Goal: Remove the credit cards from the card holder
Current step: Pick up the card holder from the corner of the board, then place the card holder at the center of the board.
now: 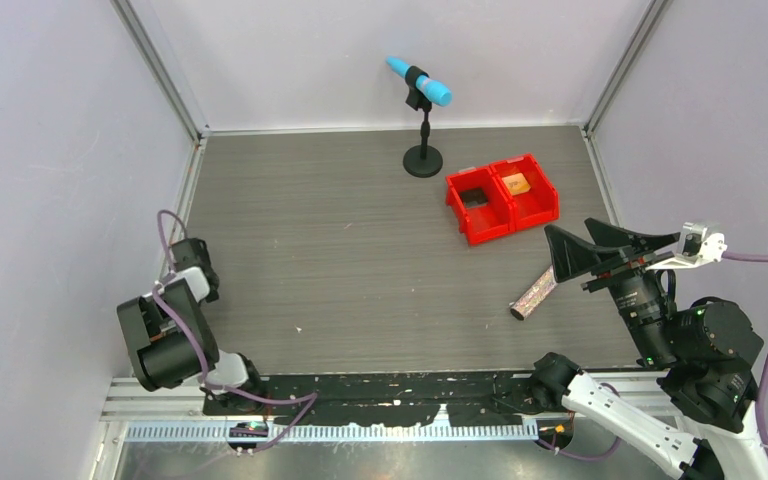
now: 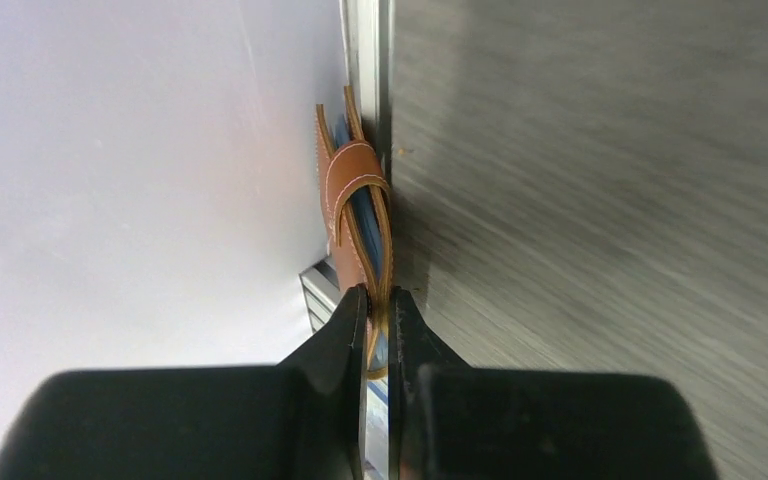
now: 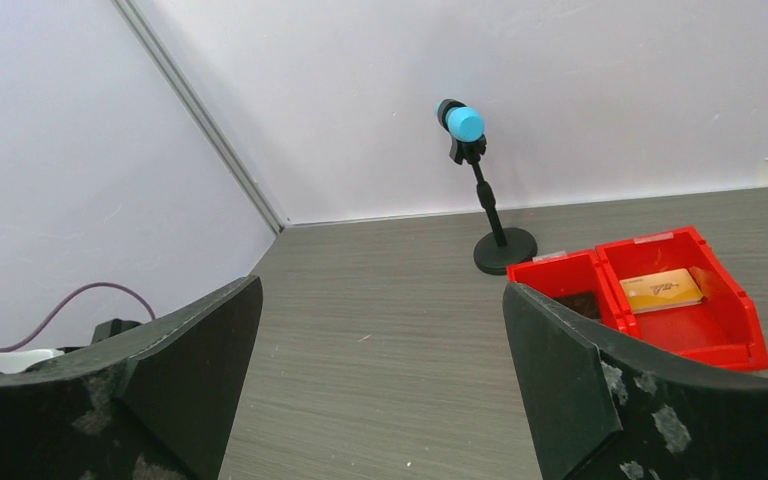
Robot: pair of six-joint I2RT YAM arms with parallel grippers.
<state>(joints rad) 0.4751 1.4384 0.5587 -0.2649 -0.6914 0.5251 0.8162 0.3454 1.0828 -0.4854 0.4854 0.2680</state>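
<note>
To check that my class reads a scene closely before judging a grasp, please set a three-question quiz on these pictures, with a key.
1. True or false: the left end effector is shut on the brown leather card holder.
2. Seen from the top view, which compartment of the red bins holds a tan card? A) left B) right C) neither
3. Fill in: the right end effector holds ____.
Key: 1 true; 2 B; 3 nothing, its jaws stand open.
</note>
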